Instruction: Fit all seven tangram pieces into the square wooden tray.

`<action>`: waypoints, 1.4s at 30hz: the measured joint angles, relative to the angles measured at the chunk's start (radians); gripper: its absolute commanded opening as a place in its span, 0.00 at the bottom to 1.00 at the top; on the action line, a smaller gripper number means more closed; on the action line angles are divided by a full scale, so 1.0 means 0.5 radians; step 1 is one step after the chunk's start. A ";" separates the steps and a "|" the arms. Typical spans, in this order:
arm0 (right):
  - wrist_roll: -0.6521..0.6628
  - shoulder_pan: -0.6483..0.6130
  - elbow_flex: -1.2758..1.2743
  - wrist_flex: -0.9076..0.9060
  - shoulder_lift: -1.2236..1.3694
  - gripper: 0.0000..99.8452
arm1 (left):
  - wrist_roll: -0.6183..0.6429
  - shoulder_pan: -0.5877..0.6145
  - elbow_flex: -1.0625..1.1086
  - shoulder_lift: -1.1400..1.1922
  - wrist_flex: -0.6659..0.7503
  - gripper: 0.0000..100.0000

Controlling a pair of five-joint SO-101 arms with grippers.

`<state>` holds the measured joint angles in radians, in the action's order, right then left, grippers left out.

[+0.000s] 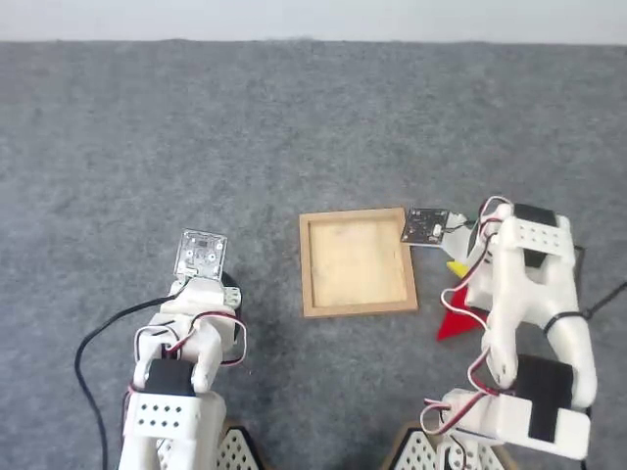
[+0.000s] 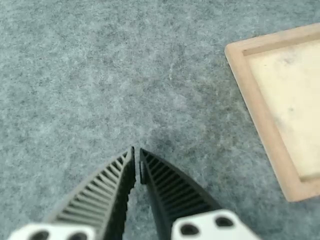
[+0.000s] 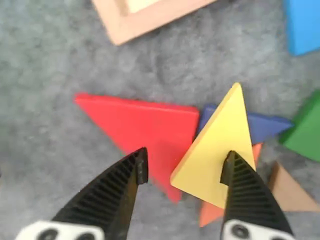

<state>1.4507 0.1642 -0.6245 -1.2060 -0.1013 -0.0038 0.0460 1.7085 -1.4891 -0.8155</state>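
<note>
High view: the square wooden tray [image 1: 307, 264] lies flat near the middle of the grey carpeted desk [image 1: 147, 127], its pale floor showing. The left arm [image 1: 186, 362] sits well to the tray's left, its wrist camera board pointing up the desk. The right arm [image 1: 529, 284] stands just beside the tray's right edge and covers most of the loose pieces. A red triangle [image 1: 457, 323] pokes out from under it near the tray's lower right corner, and a sliver of a yellow triangle [image 1: 457, 267] shows between the arm and the tray.

Left wrist view: the left fingers [image 2: 136, 156] are pressed together with nothing between them, hovering over bare carpet. One corner of the tray [image 2: 250, 95] lies off to the side, apart from them.

Right wrist view: the right fingers [image 3: 185, 167] are spread wide above the pile, holding nothing. One tip is over the red triangle [image 3: 145, 125], the other over the yellow triangle [image 3: 220, 150]. The yellow one lies on top of a dark blue piece [image 3: 267, 125] and an orange piece [image 3: 211, 214], its edge against the red. A green piece [image 3: 306, 131], a tan piece [image 3: 290, 192] and a light blue piece [image 3: 302, 25] crowd round, all on the carpet outside the tray [image 3: 150, 20].
</note>
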 measured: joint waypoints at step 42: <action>-0.488 -0.052 0.816 -0.141 0.654 0.16 | 0.000 0.000 0.000 0.000 0.000 0.01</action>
<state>1.2068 0.1381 -0.2163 -1.2766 0.2256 -0.0038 0.0460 1.7085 -1.4891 -0.8155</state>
